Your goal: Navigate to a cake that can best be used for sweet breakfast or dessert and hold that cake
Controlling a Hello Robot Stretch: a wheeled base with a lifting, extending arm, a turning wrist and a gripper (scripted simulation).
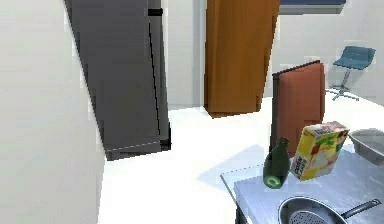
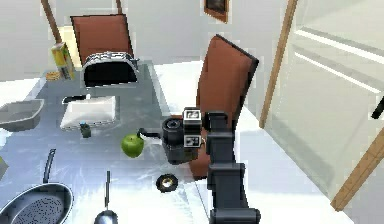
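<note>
Pale cream squarish block [image 2: 88, 113], maybe cake, flat on grey tabletop [image 2: 145, 100], just before black toaster [image 2: 108, 68]

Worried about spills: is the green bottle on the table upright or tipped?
Upright: the green bottle stands on its base on the table, neck pointing up.

Home kitchen: grey fridge [image 1: 120, 75], table [image 2: 145, 100] with pan [image 2: 38, 207] and toaster [image 2: 108, 68]

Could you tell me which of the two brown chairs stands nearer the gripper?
The chair on the arm side view's right, just beyond the gripper; the other chair stands behind the toaster.
</note>
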